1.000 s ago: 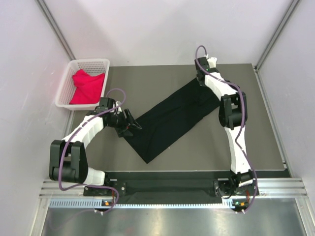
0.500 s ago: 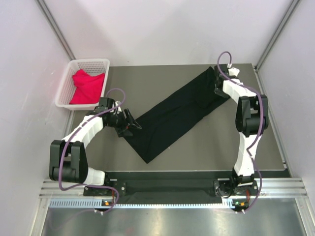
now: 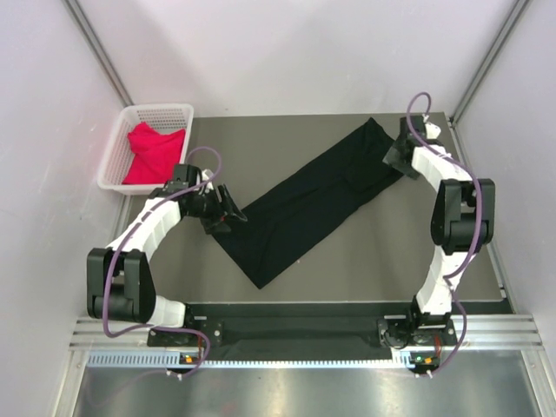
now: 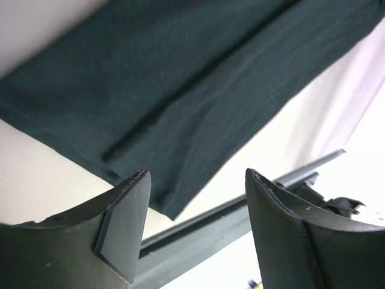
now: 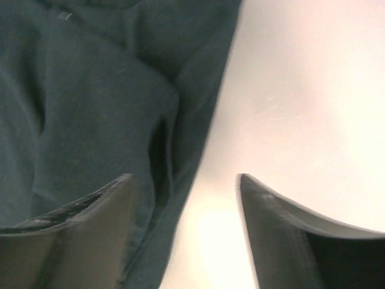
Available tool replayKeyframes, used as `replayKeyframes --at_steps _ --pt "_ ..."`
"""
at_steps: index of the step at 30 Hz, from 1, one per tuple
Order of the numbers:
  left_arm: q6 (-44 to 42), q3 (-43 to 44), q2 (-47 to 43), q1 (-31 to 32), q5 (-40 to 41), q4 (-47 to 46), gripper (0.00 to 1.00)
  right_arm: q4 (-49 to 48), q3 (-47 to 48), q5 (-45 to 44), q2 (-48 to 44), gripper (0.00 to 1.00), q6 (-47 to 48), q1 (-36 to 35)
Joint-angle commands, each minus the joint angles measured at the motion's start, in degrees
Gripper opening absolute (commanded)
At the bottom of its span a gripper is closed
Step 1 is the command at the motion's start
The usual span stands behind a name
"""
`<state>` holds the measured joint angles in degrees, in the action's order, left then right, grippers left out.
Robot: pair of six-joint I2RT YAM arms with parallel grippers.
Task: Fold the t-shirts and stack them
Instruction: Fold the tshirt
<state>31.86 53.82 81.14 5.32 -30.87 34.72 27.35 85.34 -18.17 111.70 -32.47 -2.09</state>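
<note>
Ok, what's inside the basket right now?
Only the red shirt, bunched up, shows inside the basket. It covers most of the floor, so anything beneath it is hidden. The black shirt lies outside, on the table.

Black t-shirt [image 3: 308, 201]: folded into a long band, flat, diagonal across worktop [image 3: 347, 261]. Red-pink t-shirt [image 3: 155, 152]: crumpled in basket [image 3: 117, 148].
</note>
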Motion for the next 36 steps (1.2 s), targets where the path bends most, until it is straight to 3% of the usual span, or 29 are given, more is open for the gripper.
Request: replayKeyframes --at_steps 1,6,10,21,26,31,36 --pt "-4.9 4.4 0.7 -0.4 4.2 2.3 0.69 -4.1 -1.0 7.5 -2.9 0.74 0.7 5.1" --pt "-6.5 6.6 2.3 -0.4 7.4 4.2 0.71 -6.9 0.0 14.9 -0.3 0.89 -0.8 7.7" --pt "-5.2 6.8 2.3 -0.4 6.8 4.6 0.70 -9.9 0.8 19.6 3.2 0.90 -0.8 9.0" --pt "-2.8 9.1 5.6 -0.5 7.1 6.9 0.70 -17.9 2.3 25.5 10.6 0.75 -3.7 14.2" --pt "0.0 8.9 7.1 -0.4 6.7 5.1 0.70 -18.3 7.2 29.2 14.6 0.58 -2.2 15.7" --pt "0.7 10.0 7.9 -0.3 8.7 4.4 0.69 -14.9 16.9 32.9 21.9 0.09 -1.2 16.1" --pt "-2.6 15.3 9.9 0.3 15.4 6.9 0.74 -12.1 32.8 33.3 29.6 0.01 -0.8 16.3"
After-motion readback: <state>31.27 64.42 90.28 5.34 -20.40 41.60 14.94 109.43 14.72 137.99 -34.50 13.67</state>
